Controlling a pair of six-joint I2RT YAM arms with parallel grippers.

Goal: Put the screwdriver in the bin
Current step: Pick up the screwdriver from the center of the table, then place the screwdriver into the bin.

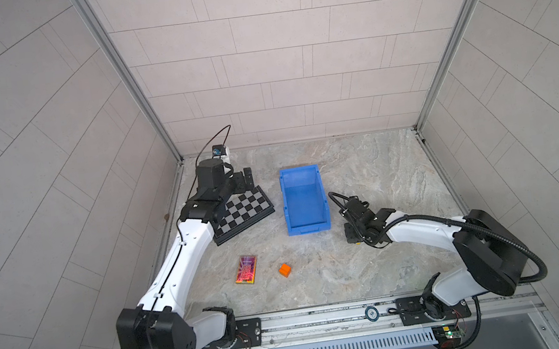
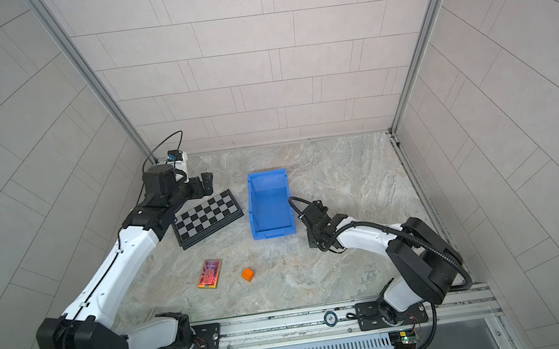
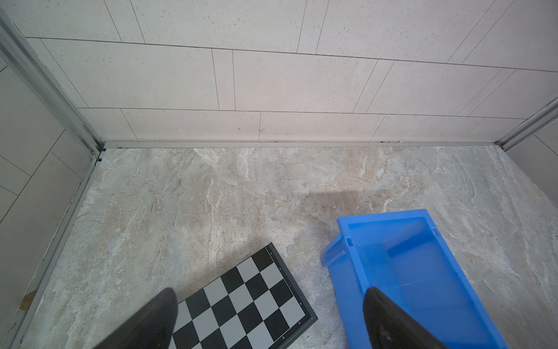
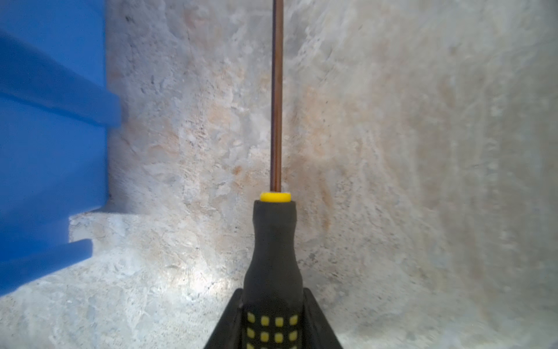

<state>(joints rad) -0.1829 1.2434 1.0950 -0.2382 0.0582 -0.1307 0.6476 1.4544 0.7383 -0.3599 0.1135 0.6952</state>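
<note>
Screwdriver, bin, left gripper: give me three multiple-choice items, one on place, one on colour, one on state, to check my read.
1. Where is the screwdriver relative to the bin?
A. Inside it.
B. Outside it, in the right gripper.
C. Across its rim.

2. What colour is the small cube on the table?
A. Orange.
B. Green.
C. White.

3. The left gripper is:
A. Shut on the bin's wall.
B. Open, holding nothing.
C. Shut on the cube.

Answers: 1 B, the right wrist view shows jaws clamped on its handle, bin alongside. 2 A, orange in both top views. 3 B, its fingers stand wide apart.
</note>
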